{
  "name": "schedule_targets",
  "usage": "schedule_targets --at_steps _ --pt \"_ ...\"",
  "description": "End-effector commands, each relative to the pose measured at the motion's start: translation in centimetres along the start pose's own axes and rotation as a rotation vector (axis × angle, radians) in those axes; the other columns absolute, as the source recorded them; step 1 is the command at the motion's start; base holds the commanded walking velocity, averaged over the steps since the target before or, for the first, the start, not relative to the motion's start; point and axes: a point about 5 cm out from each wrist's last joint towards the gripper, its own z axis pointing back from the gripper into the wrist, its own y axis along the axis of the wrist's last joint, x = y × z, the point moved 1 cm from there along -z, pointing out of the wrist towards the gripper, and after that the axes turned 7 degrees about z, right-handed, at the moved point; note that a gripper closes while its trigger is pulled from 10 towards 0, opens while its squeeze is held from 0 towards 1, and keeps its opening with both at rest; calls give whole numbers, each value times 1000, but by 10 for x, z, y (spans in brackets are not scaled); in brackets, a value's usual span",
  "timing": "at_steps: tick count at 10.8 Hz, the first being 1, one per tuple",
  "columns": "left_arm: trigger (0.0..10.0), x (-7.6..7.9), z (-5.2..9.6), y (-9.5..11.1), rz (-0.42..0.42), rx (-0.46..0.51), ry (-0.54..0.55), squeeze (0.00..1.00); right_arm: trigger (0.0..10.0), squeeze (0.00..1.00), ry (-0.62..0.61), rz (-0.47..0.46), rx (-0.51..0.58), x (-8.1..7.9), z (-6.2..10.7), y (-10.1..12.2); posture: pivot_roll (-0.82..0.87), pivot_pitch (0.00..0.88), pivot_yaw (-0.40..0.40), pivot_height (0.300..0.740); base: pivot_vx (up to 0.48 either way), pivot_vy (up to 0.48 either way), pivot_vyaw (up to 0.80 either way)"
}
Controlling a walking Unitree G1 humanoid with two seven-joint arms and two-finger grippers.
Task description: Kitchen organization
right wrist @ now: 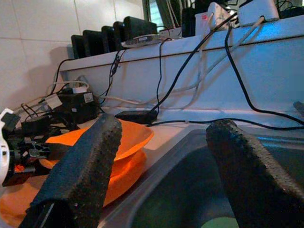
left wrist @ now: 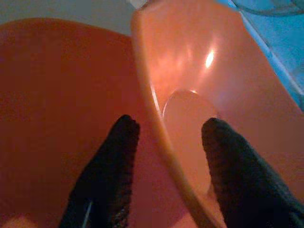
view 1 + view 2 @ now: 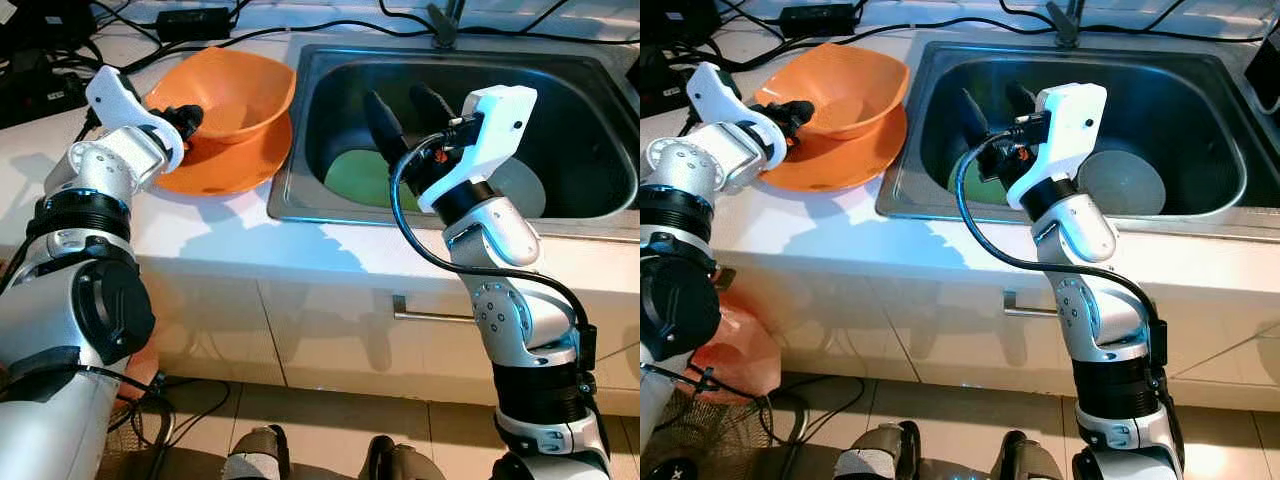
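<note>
Two orange pieces sit stacked near the table's front edge, just left of the sink (image 3: 300, 130): an orange bowl (image 3: 235, 90) tilted on an orange plate (image 3: 225, 165). The left tool (image 2: 166, 156) straddles the bowl's near rim, one finger inside, one outside, not yet closed. The bowl looks like thin plastic, light, stiff and slick, so the rim is the sensible hold. The right tool (image 3: 405, 115) hangs spread and empty above the sink, over a green plate (image 3: 360, 175) and a grey dish (image 3: 1125, 180). Black cables (image 1: 190, 61) crowd the back edge.
</note>
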Motion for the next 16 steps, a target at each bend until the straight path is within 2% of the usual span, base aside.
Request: schedule_targets --at_steps 1,2,3,4,6,8,10,12,14,15,16 --pt "0 -4 0 1 18 -3 19 0 10000 0 -14 9 4 3 2 3 132 147 67 740 0 0 0" --pt "0 -5 0 1 22 1 22 0 10000 0 -15 9 4 3 2 3 131 147 66 740 0 0 0" --pt "0 -7 1 11 39 78 32 0 10000 0 -19 10 2 4 2 2 129 146 63 740 0 0 0" --pt "0 -6 2 12 60 88 20 0 10000 0 -23 10 -1 5 3 2 130 146 59 740 0 0 0" --pt "0 -1 2 14 75 127 -54 0 10000 0 -34 6 -5 7 1 1 133 145 57 740 0 0 0" --pt "0 0 1 10 71 128 -86 0 10000 0 -41 1 -8 8 0 0 133 143 59 740 0 0 0" --pt "0 -3 0 4 102 98 -77 0 10000 0 -47 0 -12 9 1 -1 132 142 59 740 0 0 0" --pt "0 6 1 10 96 139 -147 0 10000 0 -55 -6 -17 10 1 -1 135 142 58 740 0 0 0" --pt "0 25 6 8 131 191 -395 0 10000 0 -53 -55 -29 8 0 -5 134 145 57 740 0 0 0" --pt "0 29 9 6 149 210 -477 0 10000 0 -46 -98 -42 7 0 -7 133 145 55 740 0 0 0" --pt "0 39 14 6 204 217 -585 0 10000 0 -35 -162 -57 6 1 -9 132 146 53 740 0 0 0"
